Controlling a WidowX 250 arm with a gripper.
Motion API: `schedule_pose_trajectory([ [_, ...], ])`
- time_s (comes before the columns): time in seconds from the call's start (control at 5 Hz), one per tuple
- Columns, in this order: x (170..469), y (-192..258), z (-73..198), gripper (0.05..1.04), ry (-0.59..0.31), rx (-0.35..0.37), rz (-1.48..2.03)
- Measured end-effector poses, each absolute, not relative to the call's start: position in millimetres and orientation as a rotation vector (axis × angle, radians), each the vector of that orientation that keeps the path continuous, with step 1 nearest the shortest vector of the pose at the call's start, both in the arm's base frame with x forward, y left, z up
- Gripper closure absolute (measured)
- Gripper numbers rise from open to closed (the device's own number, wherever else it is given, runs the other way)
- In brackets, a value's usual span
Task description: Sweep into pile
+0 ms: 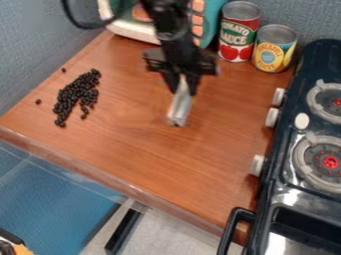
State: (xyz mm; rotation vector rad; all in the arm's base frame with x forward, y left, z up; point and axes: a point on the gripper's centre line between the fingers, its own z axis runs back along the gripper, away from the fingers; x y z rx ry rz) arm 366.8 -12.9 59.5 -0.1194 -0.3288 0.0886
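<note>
Beans: small dark beans (pixel 77 95) on the bench (pixel 200 159), twd view's L; long, uneven heap on a slant, upper end farther R, lower end nr the front edge. Packed mid-heap, looser at the rim.
Strays: one bean (pixel 38 101) apart on heap's L; another (pixel 63 69) off its upper L; a few just beside its lower R side.
Arm: black arm (pixel 174 42) in from top edge, hangs over the far half of bench, R of the beans & well apart from them.
Tool: black tool (pixel 183 85) pointing down, clamped on the silvery piece.
Silvery piece: pale, narrow silvery piece (pixel 180 105), hangs below the tool, slight tilt, lower end twd view's L; whether it touches the wood, can't tell.
Cans: two at back R, upright, side by side: red/green can (pixel 238 32) w/ tomato pic, & yellow/blue can (pixel 274 49), a bit nearer the camera.
Box: teal/cream box (pixel 212 22) w/ orange parts, at back, partly behind arm.
Stove: dark toy stove (pixel 296 129) along R side; two grey burners w/ red centres, pale knobs on the bench-facing side, black handle (pixel 230 231) at its lower L.
Wall: blue-grey wall (pixel 40 45), back & L.
</note>
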Motion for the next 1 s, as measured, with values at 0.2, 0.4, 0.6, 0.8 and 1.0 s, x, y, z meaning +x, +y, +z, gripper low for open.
schedule_pose_trajectory([
  [0.2, 366, -45, 57, 0.745, -0.297, -0.121, 0.019],
  [0.4, 357, -63, 37, 0.745, -0.191, -0.103, -0.033],
  [0.6, 353, -68, 29, 0.690, -0.096, -0.056, -0.052],
  [0.8, 347, -68, 30, 0.380, -0.050, -0.047, -0.078],
  [1.0, 347, -72, 71, 0.112, -0.168, -0.090, -0.107],
])
